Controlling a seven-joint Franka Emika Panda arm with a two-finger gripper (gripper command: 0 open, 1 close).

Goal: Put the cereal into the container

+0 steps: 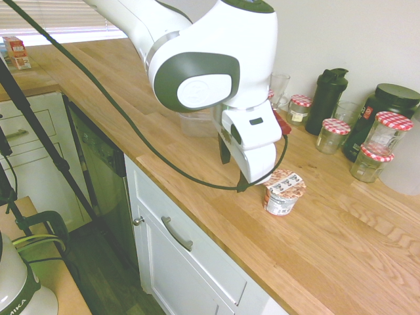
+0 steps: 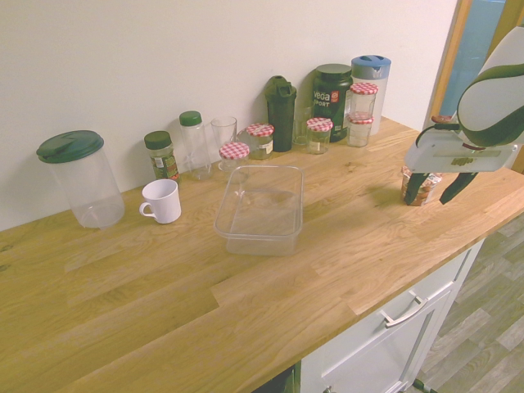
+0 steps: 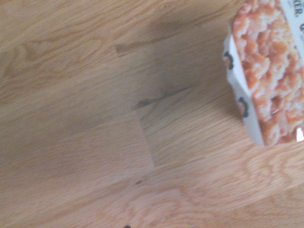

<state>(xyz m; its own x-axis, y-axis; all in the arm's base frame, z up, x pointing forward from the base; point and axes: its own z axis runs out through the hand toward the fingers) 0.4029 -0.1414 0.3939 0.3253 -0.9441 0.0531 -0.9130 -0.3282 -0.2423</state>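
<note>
Claw: fingers spread wide with nothing between them, pointing steeply down, hanging above the surface and just beside the cereal.
Fingers: dark; in the second exterior view one shows on each side of the cup, neither touching it.
Cereal: small white cup standing upright on the surface, between its front edge and the jars along the wall; foil lid brownish-pink with black-and-white print. In the first exterior view the claw partly overlaps its near rim.
Wrist view: the lid fills one corner, showing a picture of orange-brown flakes; bare wood grain covers the rest.
Container: clear shallow tub, empty, resting flat near the middle of the surface, well apart from the cereal.
Mug: white, just beside the container, on the side away from the cup.
Pitcher: clear with a green lid, near the wall, beyond the mug.
Jars: glass with red-checked lids, lined up along the wall edge.
Shaker: dark bottle among the jars at the wall.
Tub: black, white lettering, next to the shaker.
</note>
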